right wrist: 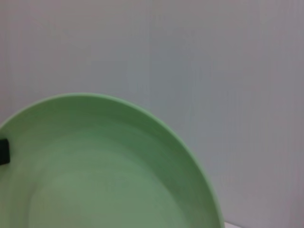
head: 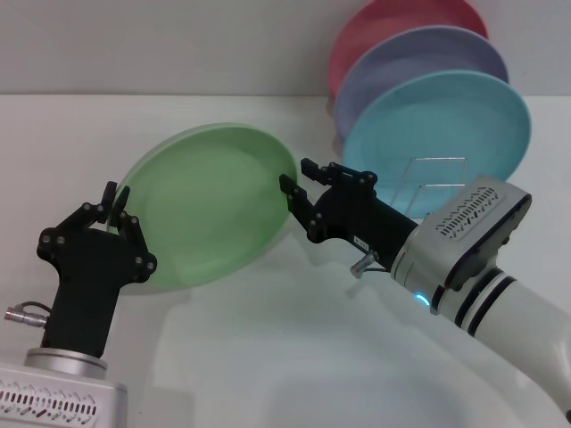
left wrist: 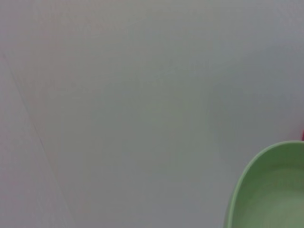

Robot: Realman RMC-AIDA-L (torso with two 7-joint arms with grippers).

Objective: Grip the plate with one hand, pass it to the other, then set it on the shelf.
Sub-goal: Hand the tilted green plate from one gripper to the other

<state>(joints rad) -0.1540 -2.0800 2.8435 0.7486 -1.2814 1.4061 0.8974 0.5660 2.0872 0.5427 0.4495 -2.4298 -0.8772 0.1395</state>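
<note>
Plate [head: 210, 205] between left tool [head: 119, 214] and right tool [head: 292, 201].

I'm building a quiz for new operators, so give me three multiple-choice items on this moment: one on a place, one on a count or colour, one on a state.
1. Where is the green plate?
A. flat on the table
B. held up between the left gripper and right gripper
C. in the shelf

2. How many plates stand in the shelf?
A. one
B. three
C. five

3. How is the green plate oriented?
A. tilted on edge
B. lying flat
C. upside down on the table

Answers:
1 B, one gripper sits at each edge.
2 B, pink, lavender and sky-blue plates.
3 A, its face is raised toward the camera.
</note>
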